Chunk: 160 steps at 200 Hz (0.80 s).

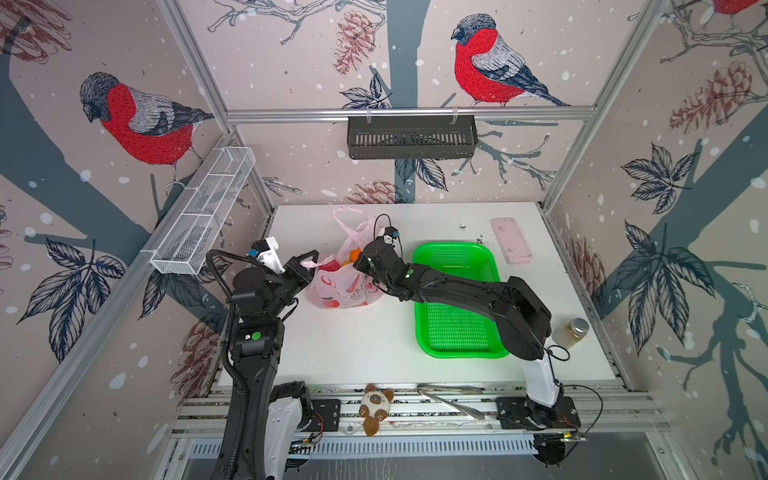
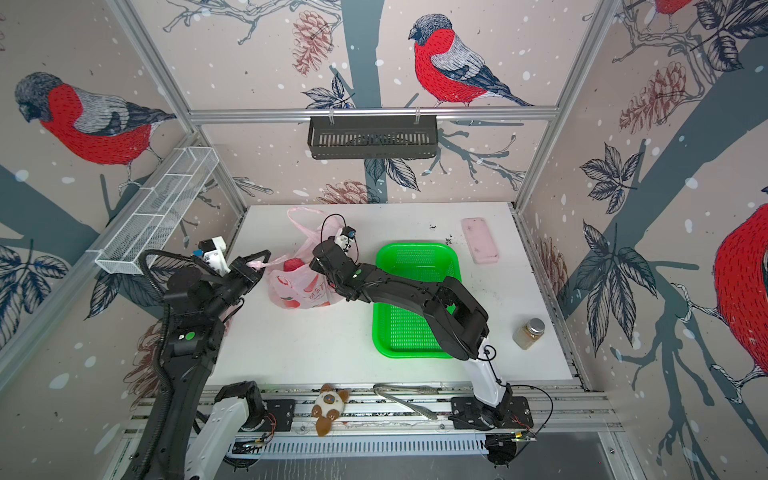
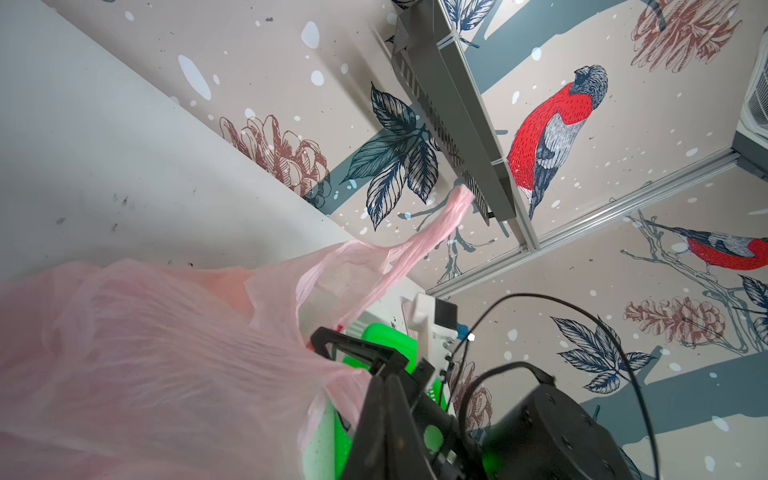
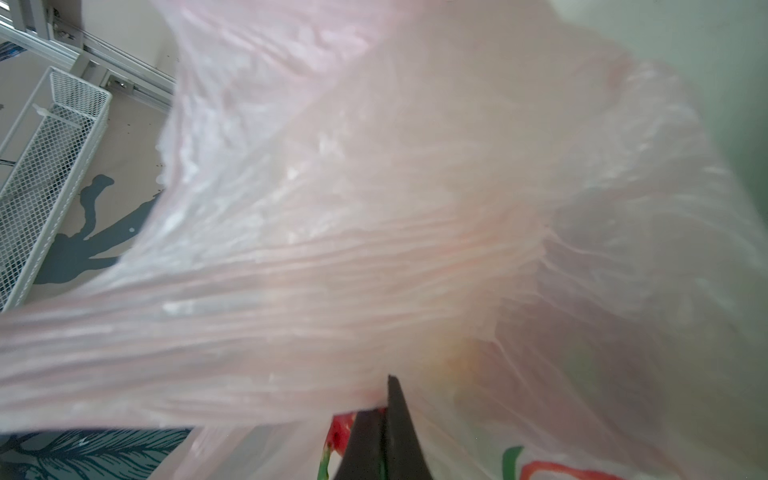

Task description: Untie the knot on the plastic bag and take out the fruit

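Note:
The pale pink plastic bag [image 1: 345, 291] [image 2: 303, 293] stands on the white table with its mouth pulled open. No knot shows; one loop handle [image 1: 353, 220] stands free at the back. My left gripper [image 1: 309, 262] [image 2: 259, 262] is shut on the bag's left handle strip, seen pinched in the left wrist view [image 3: 380, 378]. At the bag's right rim my right gripper [image 1: 358, 259] [image 2: 318, 261] is shut on the film [image 4: 380, 405]. Fruit shows in the mouth: a red piece [image 1: 331, 266] [image 2: 293, 264] and an orange one [image 1: 355, 253].
A green perforated basket [image 1: 457, 249] lies right of the bag, under the right arm. A pink slab [image 1: 512, 240] and a jar [image 1: 573, 332] sit further right. A plush toy [image 1: 376, 407] and tongs [image 1: 451, 399] lie on the front rail. A white wire rack [image 1: 203, 212] hangs left.

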### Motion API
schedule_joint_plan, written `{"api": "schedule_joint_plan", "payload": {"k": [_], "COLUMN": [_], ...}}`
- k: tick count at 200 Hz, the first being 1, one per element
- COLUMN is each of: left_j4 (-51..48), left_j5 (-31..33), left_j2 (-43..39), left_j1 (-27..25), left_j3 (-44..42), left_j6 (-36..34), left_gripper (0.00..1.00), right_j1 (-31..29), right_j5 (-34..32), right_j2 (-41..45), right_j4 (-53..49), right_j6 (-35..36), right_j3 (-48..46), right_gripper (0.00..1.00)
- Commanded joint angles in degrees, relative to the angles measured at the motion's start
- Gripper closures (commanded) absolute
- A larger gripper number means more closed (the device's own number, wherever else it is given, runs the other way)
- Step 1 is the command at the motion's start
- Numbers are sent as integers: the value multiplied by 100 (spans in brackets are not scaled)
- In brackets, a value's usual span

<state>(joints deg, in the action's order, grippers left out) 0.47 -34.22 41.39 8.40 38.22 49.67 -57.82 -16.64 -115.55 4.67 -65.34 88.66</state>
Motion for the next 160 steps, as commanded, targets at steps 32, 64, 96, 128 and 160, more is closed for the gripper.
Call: {"api": "schedule_joint_plan", "payload": {"k": [32,64,96,128,160], "left_j4": [-684,-1131,-1802,-2390,-2596], "left_j5": [523,918,1539,2271,2839], "left_j2": [-53,-244,-501,-652,-924], "left_j1": [-5,-5,-5,-5,-5], "left_j3": [-27,-304,-431,-457,-498], "left_j6": [-184,-79,30,164,245], "left_gripper": [100,100,100,100,100], "right_j1": [-306,-635,-899,-1041,-1056], "right_j5": [-588,-1127,-1481,-1546,-1476], "right_j2": [1056,1448,1502,1469,1361], "right_j4": [-224,-586,-767,-580,-402], "right_j6": [176,-66,-400,-515,-586], "right_j3": [-1273,-1890,-2240,-2598,-2817], "right_gripper": [96,96,96,96,96]}}
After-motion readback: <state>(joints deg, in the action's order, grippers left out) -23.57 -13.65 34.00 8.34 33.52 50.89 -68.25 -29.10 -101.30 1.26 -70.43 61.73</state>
